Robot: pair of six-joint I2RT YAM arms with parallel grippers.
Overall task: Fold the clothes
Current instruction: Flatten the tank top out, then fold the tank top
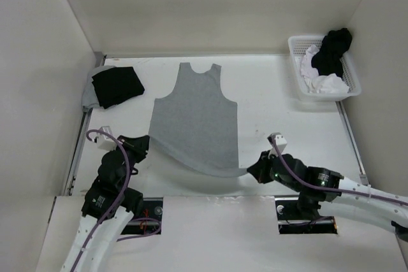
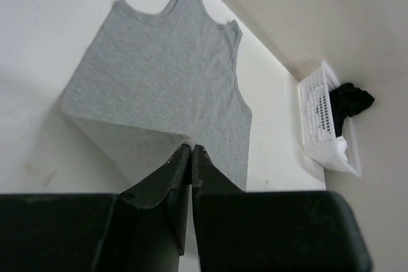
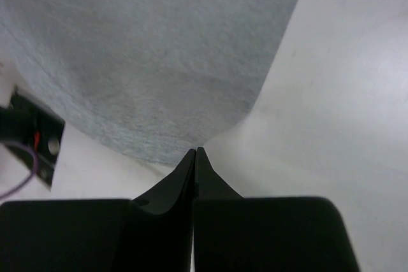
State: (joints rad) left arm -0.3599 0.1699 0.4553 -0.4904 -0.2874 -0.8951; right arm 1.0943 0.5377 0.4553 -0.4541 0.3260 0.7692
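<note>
Top external view gives me the grey shirt (image 1: 194, 116) lying flat on the white table (image 1: 287, 125), neck and shoulder straps towards the far wall, hem towards the arms. It is sleeveless, with a scooped neck and deep armholes.

My left gripper (image 1: 145, 144) is at the near left corner of the hem and my right gripper (image 1: 254, 170) is at the near right corner. Both corners are raised off the table, and the hem sags in a shallow curve between them. The rest of the shirt lies smooth on the surface.

From the left wrist, the fingers (image 2: 175, 170) are pressed together with only a thin line between them, and the hem corner meets their tips, so I read this hand as clenched on the shirt. The fabric rises from the table to that point and throws a shadow beneath it.

From the right wrist, the jaws are likewise pinched tight, with the edge of the grey fabric running right into the tips, so that one is grasping the shirt too.

Off to the far left lies a black garment (image 1: 116, 85), well apart from the shirt. At the far right stands a white basket (image 1: 296, 74) holding a black cloth (image 1: 333, 49) and a white cloth (image 1: 322, 81).
</note>
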